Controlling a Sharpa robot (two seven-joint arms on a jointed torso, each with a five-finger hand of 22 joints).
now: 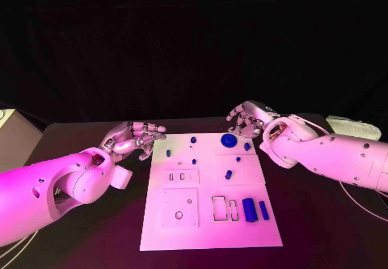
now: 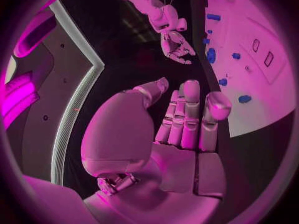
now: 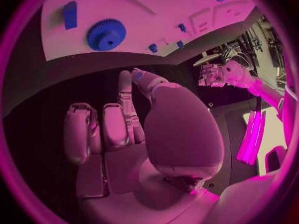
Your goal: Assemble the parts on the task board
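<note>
The white task board (image 1: 206, 227) lies in the middle of the black table. A blue gear (image 1: 229, 140) sits near its far edge, with small blue pegs (image 1: 193, 138) around it and a short block (image 1: 229, 175) further in. Two blue cylinders (image 1: 249, 209) lie side by side at the near right. My left hand (image 1: 133, 139) hovers off the board's far left corner, fingers apart and holding nothing. My right hand (image 1: 249, 119) hangs just beyond the gear, also holding nothing. The right wrist view shows the gear (image 3: 106, 34) ahead of the bare palm (image 3: 137, 124).
A beige box (image 1: 8, 134) stands at the table's left edge. A white object (image 1: 356, 128) lies at the back right. Empty rectangular slots (image 1: 219, 207) and a square plate with a hole (image 1: 179, 208) mark the board's near half.
</note>
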